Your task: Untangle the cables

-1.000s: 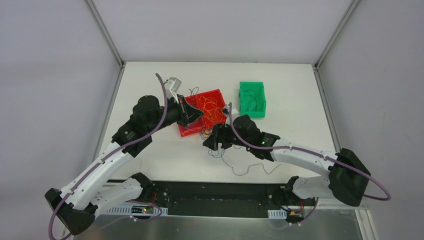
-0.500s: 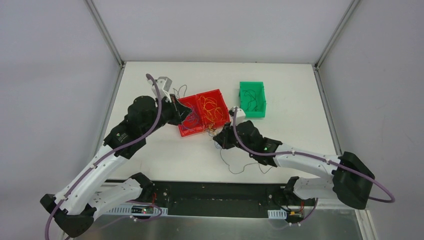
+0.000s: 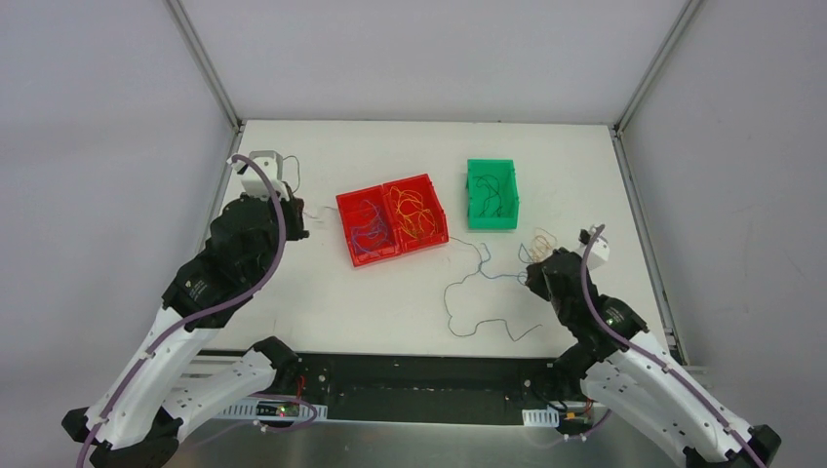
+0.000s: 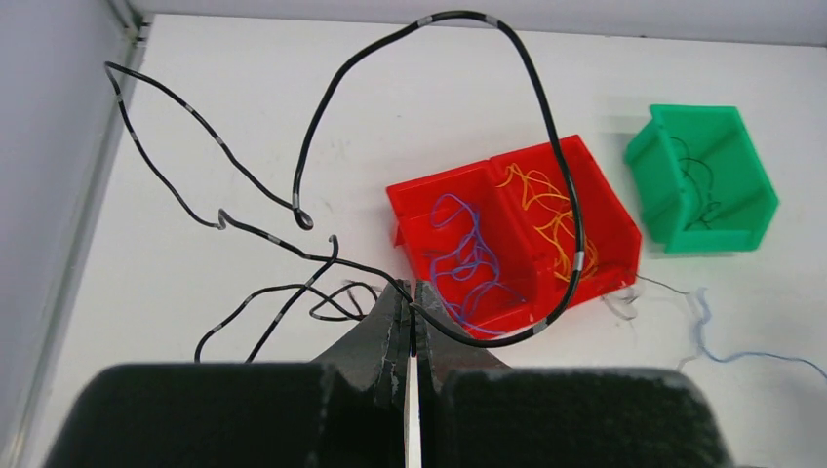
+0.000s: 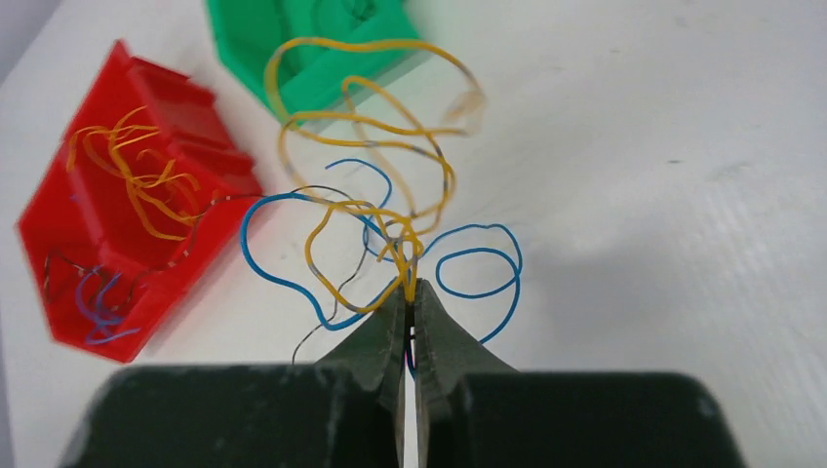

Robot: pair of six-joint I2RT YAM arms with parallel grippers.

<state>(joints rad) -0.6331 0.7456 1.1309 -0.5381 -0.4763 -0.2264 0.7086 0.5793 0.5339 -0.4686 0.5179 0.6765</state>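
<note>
My left gripper [image 4: 411, 297] is shut on a black cable [image 4: 475, 342] whose loops hang over the table left of the red bin [image 4: 410, 210]. From above, this gripper [image 3: 298, 230] sits by the table's left edge. My right gripper [image 5: 410, 292] is shut on a bundle of yellow cable [image 5: 363, 44] and blue cable [image 5: 478, 295]. In the top view it [image 3: 531, 273] stands right of the middle. Yellow loops [image 3: 541, 239] rise from it, and a blue cable [image 3: 451, 302] trails across the table.
The red bin [image 3: 375, 261] holds blue-purple wires [image 3: 368, 229] in its left compartment and orange ones [image 3: 414, 216] in its right. The green bin [image 3: 492, 222] behind holds thin black wires. Metal frame posts stand at the table's far corners.
The left arm drew back to the left from the red bin, taking the black cable. The right gripper shut on the yellow and blue cables and pulled them to the right.
</note>
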